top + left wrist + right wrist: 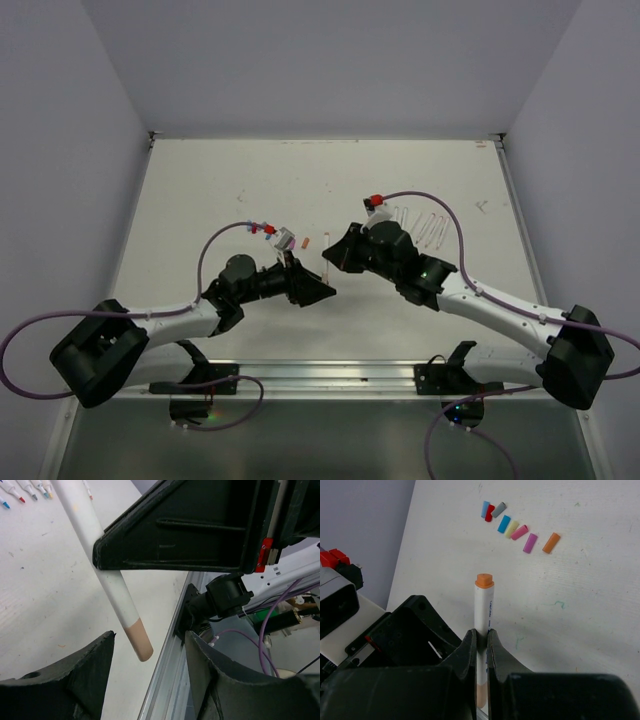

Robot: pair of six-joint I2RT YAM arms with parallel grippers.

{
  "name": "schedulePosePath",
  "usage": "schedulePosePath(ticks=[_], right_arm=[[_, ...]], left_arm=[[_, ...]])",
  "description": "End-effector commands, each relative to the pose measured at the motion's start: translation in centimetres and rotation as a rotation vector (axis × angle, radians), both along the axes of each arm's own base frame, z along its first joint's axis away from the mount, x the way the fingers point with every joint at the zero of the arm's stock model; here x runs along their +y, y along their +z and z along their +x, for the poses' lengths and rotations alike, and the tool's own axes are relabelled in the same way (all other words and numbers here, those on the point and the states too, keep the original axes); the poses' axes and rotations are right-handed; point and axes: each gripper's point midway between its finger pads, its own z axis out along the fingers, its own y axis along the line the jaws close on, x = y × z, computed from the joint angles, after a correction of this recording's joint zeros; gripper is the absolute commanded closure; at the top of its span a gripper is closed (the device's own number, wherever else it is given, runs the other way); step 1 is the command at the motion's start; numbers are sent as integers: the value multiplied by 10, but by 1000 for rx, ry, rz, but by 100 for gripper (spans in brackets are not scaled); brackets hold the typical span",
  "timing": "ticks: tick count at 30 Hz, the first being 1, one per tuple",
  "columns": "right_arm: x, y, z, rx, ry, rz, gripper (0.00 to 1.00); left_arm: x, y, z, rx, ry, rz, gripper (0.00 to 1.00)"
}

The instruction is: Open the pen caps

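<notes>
a white-barrelled pen [484, 611] is held above the table [580, 605], clamped across its barrel between the closed fingers of the right gripper [481, 636]. its orange end [484, 581] is seen above those fingers in the right wrist view, and its peach-coloured end [140, 644] is seen below them in the left wrist view. whether either end is a cap cannot be told. the peach-coloured end is flanked by the fingers of the left gripper [150, 636], which are spread wide and touch nothing. eight loose caps [512, 529] are scattered in a rough row on the table beyond the held pen: blue, red, grey, blue, yellow, pink, purple and orange. several other pens [22, 489] are laid side by side on the table, well apart from the held one. in the top view the two grippers are seen facing each other near the table's middle.
</notes>
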Motion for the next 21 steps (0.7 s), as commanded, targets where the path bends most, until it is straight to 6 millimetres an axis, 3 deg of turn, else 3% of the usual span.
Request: schedulePosePath(ticks=[1,9,17,21], right_arm=[[8,10,2,-16,6,71,100],[6,13,0,-16,3,91,100],[8,17,1,-22,0,104,100],[7,19,0,-24,-1,116,100]], left_arm=[[-9,34,10,-81,14,-87,39],[-12,36,15,-76,25,-96,60],[-14,30,13,-57,19,-80,60],[-14,28,13,-52,17,-73,71]])
